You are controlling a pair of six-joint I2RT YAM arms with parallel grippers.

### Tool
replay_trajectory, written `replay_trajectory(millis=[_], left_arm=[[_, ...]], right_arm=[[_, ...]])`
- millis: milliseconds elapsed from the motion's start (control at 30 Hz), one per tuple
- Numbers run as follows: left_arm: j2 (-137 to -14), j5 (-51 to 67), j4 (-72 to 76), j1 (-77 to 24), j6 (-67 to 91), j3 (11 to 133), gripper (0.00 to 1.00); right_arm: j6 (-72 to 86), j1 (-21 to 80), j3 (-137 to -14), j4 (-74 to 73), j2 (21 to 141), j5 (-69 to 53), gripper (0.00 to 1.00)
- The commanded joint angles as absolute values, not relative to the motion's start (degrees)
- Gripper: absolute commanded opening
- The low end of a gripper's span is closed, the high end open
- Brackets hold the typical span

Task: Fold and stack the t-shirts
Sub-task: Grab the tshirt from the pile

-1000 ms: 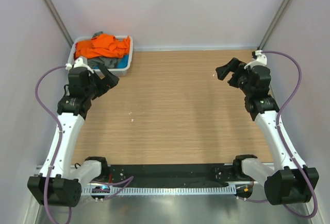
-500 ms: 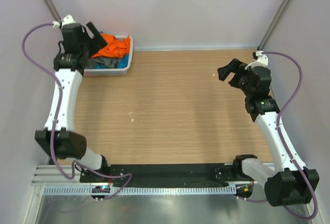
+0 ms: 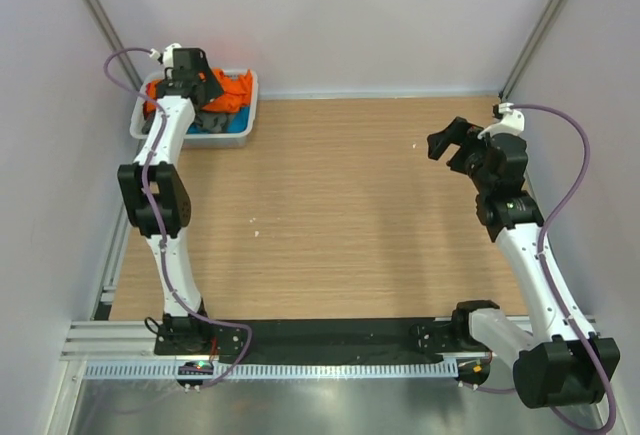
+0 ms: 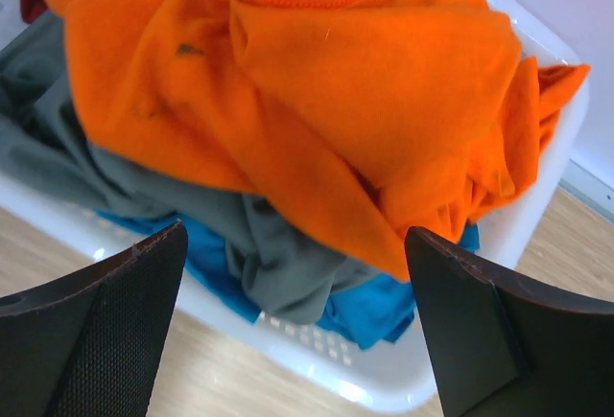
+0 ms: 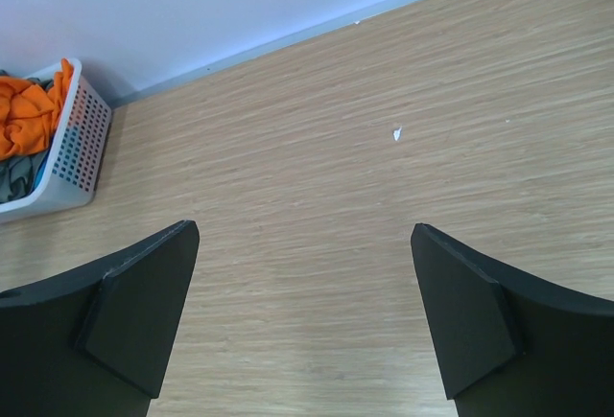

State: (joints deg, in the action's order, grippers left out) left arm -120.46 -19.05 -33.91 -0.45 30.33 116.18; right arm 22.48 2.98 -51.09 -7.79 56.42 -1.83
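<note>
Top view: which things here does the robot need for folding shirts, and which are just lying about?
For the job: orange t-shirt, grey t-shirt, blue t-shirt, all in one pile; left gripper, open above them.
Just there: white laundry basket, white scrap on the wooden table.

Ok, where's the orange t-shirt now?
The orange t-shirt is in the white basket at the far-left corner of the table in the top view, over the grey tee and blue tee, with the open left hand above it.
</note>
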Motion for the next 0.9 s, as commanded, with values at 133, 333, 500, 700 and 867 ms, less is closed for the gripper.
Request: replay_trajectory(millis=[133, 333, 500, 700, 867], left_arm=[[-125.9, -23.2, -26.0, 1.3, 29.2, 123.0, 0.89], [-127.7, -21.6, -21.9, 1.6, 28.4, 122.1, 0.65], [-128.5, -18.7, -20.7, 1.6, 26.6, 122.4, 0.63], [-129.5, -16.8, -21.4, 1.8, 27.2, 122.3, 0.48], [-127.0, -15.7, -20.7, 1.8, 27.5, 122.1, 0.0]], right_arm=[[20.6, 2.9, -53.6, -7.1, 57.5, -0.3, 1.0], [20.5, 3.0, -54.1, -7.0, 58.5, -0.3, 1.0], [21.1, 3.0, -54.2, -6.3, 59.8, -0.3, 1.0], [21.9, 3.0, -54.4, -5.1, 61.2, -1.2, 1.0], [22.1, 3.0, -55.0, -4.0, 61.7, -1.4, 1.0]])
